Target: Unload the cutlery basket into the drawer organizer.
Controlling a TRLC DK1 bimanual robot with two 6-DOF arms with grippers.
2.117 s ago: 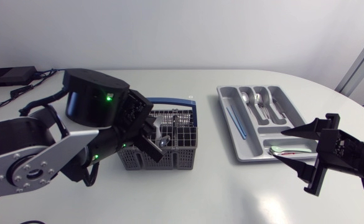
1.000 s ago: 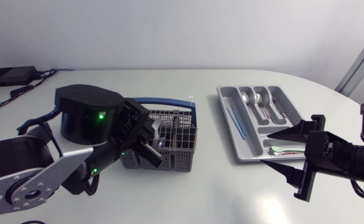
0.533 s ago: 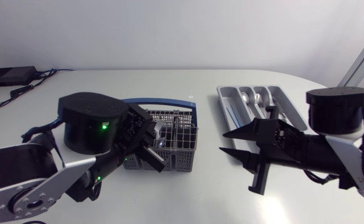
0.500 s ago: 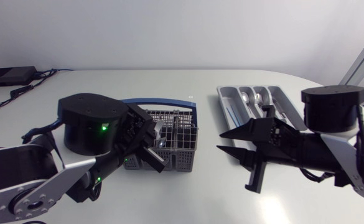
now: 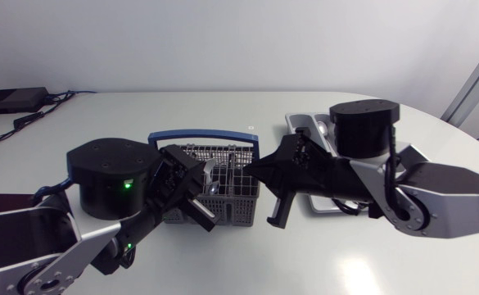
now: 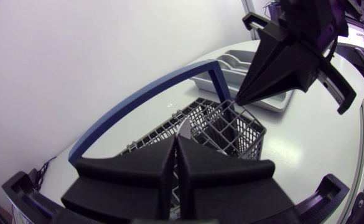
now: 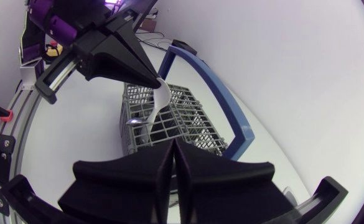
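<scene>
The spoon [image 7: 149, 111] hangs over the basket [image 5: 232, 210], its handle clamped in the left gripper [image 6: 177, 140]. The right gripper [image 7: 173, 146] (fingers pressed together, empty) points at it from the organizer [image 6: 230, 60] side. This looks like the approach to a handover. A handover next would need the right fingers to part.

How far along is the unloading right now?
Done: at least one spoon lies in the drawer organizer, mostly hidden by the right arm. In hand: the left gripper pinches a pale utensil in its jaws at the cutlery basket. Left: placing it; other basket contents unclear. The right gripper is shut, apparently empty.
</scene>
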